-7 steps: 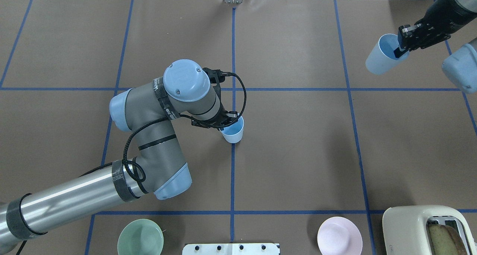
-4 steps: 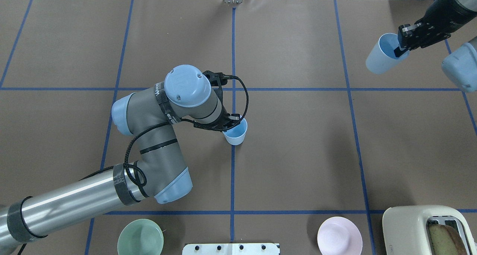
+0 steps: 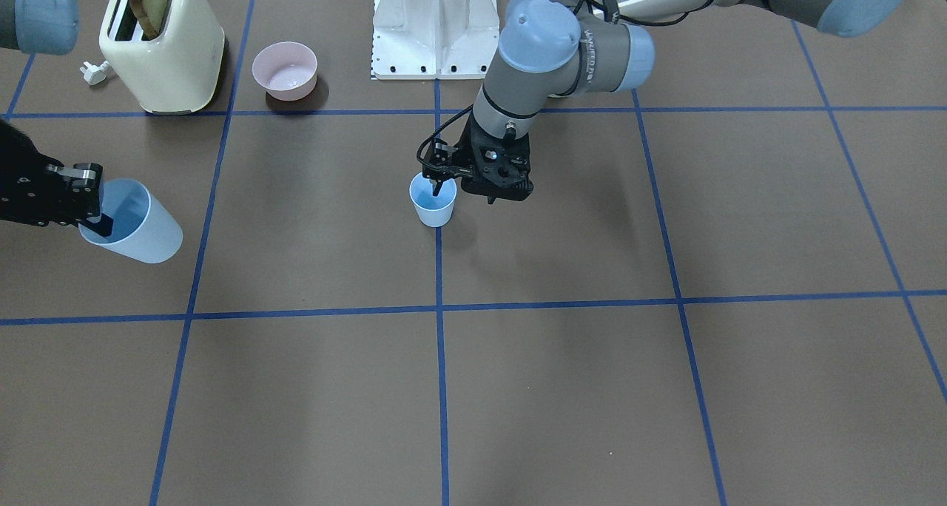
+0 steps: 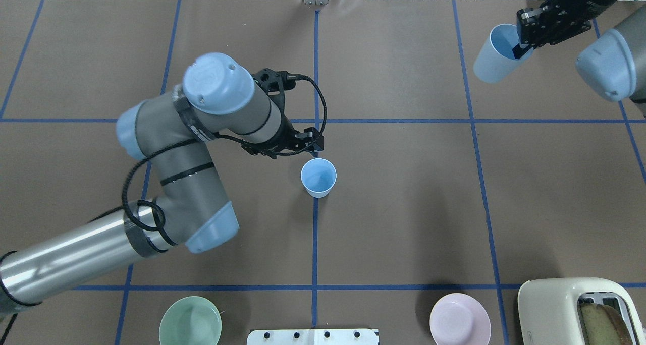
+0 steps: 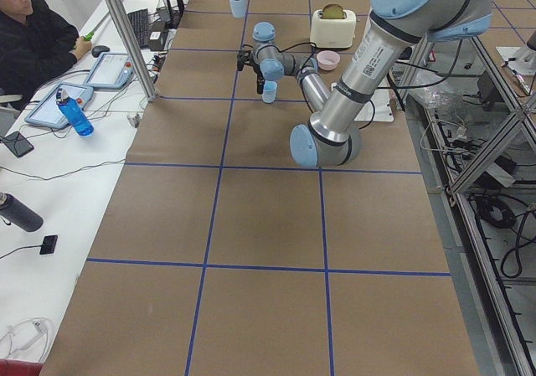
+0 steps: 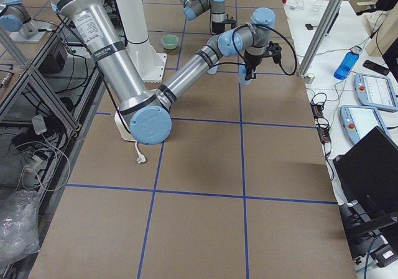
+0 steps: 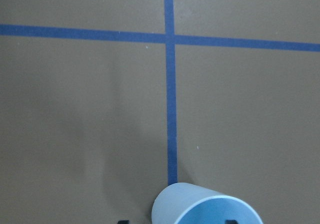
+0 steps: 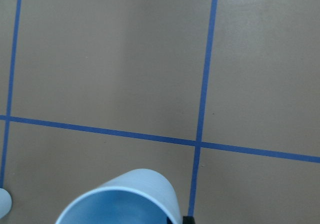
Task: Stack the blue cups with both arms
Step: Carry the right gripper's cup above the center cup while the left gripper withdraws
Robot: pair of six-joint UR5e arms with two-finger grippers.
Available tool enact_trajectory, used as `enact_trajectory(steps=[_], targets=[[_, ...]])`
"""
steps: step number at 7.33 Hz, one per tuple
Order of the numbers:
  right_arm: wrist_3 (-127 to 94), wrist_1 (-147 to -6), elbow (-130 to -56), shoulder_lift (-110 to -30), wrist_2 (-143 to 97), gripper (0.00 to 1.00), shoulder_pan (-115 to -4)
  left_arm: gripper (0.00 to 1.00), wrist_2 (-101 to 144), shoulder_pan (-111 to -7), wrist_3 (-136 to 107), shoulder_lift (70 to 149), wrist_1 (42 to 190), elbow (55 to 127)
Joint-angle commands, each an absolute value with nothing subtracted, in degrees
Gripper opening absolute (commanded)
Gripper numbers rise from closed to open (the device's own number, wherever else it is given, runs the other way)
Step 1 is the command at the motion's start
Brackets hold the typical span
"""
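Note:
One pale-blue cup [image 4: 318,177] stands upright on the centre blue line; it also shows in the front view [image 3: 433,203] and at the bottom of the left wrist view [image 7: 207,206]. My left gripper [image 4: 305,151] is open, just above and behind its rim, with the fingertips [image 7: 123,221] apart. My right gripper [image 4: 520,47] is shut on the rim of the second blue cup [image 4: 492,57], one finger inside. It holds that cup tilted in the air at the far right; the cup also shows in the front view [image 3: 140,228] and the right wrist view [image 8: 125,199].
A green bowl [image 4: 190,320] and a pink bowl [image 4: 460,319] sit near the robot's edge, either side of the white pedestal base [image 4: 313,336]. A cream toaster [image 4: 580,309] with toast in it stands at the near right corner.
My left gripper has let go of the centre cup and drawn back from it; the cup stays standing. My right arm has carried its cup left and towards the far edge.

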State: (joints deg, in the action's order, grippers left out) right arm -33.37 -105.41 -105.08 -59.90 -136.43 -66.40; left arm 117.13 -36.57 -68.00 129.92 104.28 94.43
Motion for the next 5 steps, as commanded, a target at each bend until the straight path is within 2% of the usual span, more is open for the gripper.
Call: enact_trajectory(steps=[1, 3, 5], targets=[[-46.9, -106.3, -105.7, -53.7, -130.8, 0.00, -59.0, 0.97, 128.0, -48.1, -57.0, 119.9, 103.0, 103.4], [-58.0, -106.1, -105.2, -48.9, -122.7, 0.00, -49.4, 0.98, 136.6, -59.5, -44.0, 114.1, 101.1, 104.6], [-65.3, -105.9, -105.1, -45.8, -118.8, 0.00, -42.8, 0.98, 137.8, -65.3, -33.0, 108.4, 101.1, 104.2]])
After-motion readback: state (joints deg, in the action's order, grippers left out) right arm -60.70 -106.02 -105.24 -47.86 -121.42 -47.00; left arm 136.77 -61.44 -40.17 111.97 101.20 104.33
